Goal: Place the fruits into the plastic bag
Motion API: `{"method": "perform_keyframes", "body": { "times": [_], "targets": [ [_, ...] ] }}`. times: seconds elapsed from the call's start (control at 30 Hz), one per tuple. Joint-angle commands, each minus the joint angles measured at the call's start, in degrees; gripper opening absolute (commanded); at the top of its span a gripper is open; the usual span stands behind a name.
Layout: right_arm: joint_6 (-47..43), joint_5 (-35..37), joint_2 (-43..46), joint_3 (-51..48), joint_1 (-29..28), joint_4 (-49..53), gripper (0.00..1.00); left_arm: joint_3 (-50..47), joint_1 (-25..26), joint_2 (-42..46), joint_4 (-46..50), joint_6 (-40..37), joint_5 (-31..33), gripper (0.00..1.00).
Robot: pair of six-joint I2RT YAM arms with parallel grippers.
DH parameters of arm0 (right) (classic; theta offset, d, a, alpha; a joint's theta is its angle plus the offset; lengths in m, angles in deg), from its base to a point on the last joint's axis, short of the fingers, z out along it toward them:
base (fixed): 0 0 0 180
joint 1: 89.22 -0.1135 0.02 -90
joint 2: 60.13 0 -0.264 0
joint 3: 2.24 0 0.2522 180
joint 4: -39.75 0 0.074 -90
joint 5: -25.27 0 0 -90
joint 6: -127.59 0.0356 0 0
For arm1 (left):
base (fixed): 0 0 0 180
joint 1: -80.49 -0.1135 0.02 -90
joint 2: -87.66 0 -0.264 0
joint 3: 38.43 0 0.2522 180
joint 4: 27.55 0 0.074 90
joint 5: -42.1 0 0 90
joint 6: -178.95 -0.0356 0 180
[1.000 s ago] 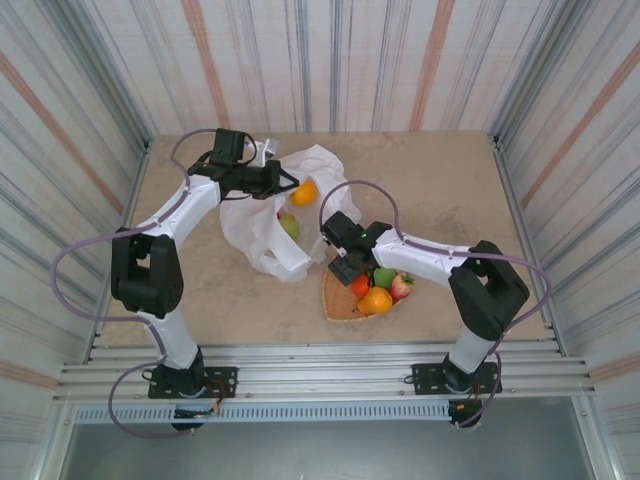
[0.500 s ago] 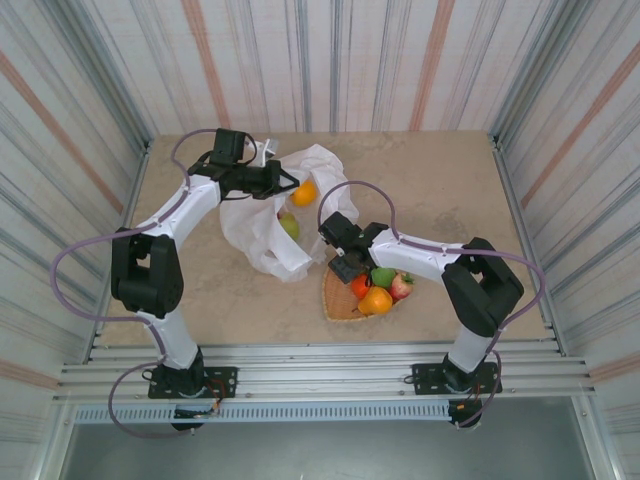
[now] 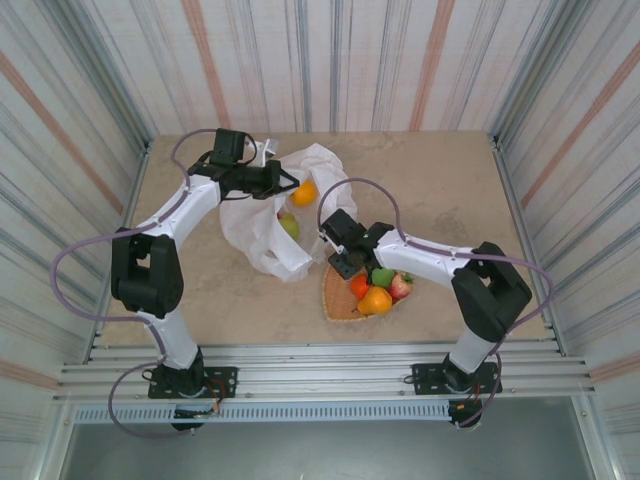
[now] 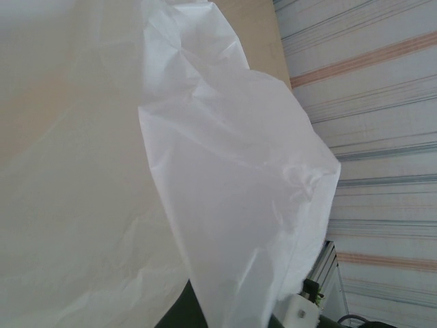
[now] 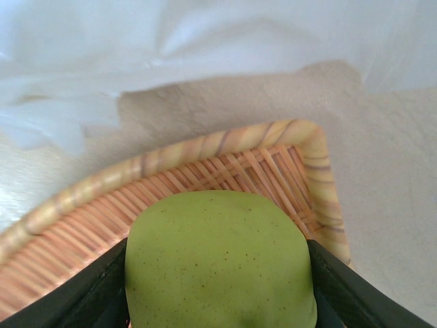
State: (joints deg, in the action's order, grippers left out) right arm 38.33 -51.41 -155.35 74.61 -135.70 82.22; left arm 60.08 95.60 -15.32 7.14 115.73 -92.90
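The plastic bag (image 3: 262, 222) lies crumpled at the table's middle left, its mouth held up by my left gripper (image 3: 280, 180), which is shut on the bag's rim. White film of the bag (image 4: 225, 171) drapes over the left gripper's dark fingers. Inside the bag I see an orange fruit (image 3: 304, 192) and a green fruit (image 3: 289, 226). My right gripper (image 3: 345, 262) is low over the woven tray (image 3: 338, 305), shut on a green fruit (image 5: 218, 246) that touches both fingers (image 5: 95, 294). A green fruit (image 3: 383, 276), a red one (image 3: 360, 286), an orange one (image 3: 376, 300) and a strawberry (image 3: 401, 287) lie in the tray.
The tray's woven rim (image 5: 205, 147) curves just ahead of the held fruit, with the bag's edge (image 5: 102, 61) right beyond it. Bare tan tabletop (image 3: 440, 190) spreads to the right and back. Striped walls enclose the table on three sides.
The right gripper's jaws have closed in on the green fruit in the tray, and that arm shifted slightly. The left arm and the bag have stayed put.
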Motion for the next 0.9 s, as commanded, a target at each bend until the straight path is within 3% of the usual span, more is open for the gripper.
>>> {"method": "perform_keyframes", "body": {
  "times": [0.0, 0.17, 0.37, 0.87],
  "targets": [
    [-1.42, -3.74, 5.53, -0.73, -0.44, -3.41, 0.57, 1.12, 0.44, -0.78, 0.43, -0.68, -0.85, 0.0],
    [-2.16, -8.43, 11.9, -2.53, -1.07, -6.7, 0.56, 1.2, 0.44, -0.87, 0.43, -0.59, -0.88, 0.0],
    [-0.08, -16.03, 17.47, -5.6, -1.33, -17.95, 0.56, 1.21, 0.42, -0.65, 0.41, -0.36, -1.06, 0.0],
    [2.4, -5.01, 0.87, 4.16, -1.98, -26.63, 0.55, 1.21, 1.16, -0.11, 0.17, 0.07, -1.59, 0.0]
  ]
}}
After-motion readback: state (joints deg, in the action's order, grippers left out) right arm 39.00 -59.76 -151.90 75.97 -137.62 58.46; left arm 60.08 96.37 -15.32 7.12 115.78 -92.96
